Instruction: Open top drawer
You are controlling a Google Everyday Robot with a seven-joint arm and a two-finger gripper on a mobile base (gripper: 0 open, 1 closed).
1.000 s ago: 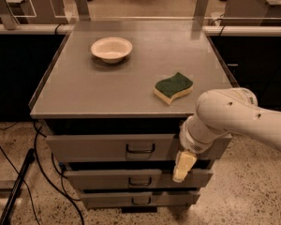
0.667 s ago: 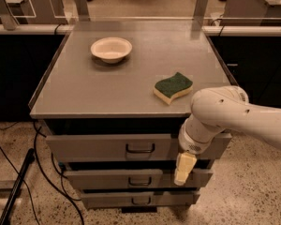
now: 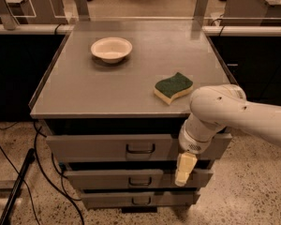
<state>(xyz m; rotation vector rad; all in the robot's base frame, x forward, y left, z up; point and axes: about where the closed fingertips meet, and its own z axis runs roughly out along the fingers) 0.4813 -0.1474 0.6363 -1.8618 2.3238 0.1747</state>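
Observation:
The top drawer (image 3: pixel 98 147) is the widest of three gray metal drawers under the cabinet top, with a small dark bail handle (image 3: pixel 140 148) at its centre. Its front stands slightly proud of the dark gap under the top. My gripper (image 3: pixel 185 168) hangs from the white arm (image 3: pixel 215 114) in front of the right part of the drawer fronts. It points down, and its cream tip lies over the middle drawer, to the right of and below the top drawer's handle. It is not touching the handle.
On the gray cabinet top (image 3: pixel 84 88) sit a white bowl (image 3: pixel 111 48) at the back left and a green-and-yellow sponge (image 3: pixel 173 87) near the front right. The middle drawer (image 3: pixel 107 178) and bottom drawer (image 3: pixel 112 199) lie below. Black cables (image 3: pixel 42 172) trail on the floor at left.
The arm has shifted slightly left and the gripper has dropped a little. The drawers, bowl and sponge have not moved.

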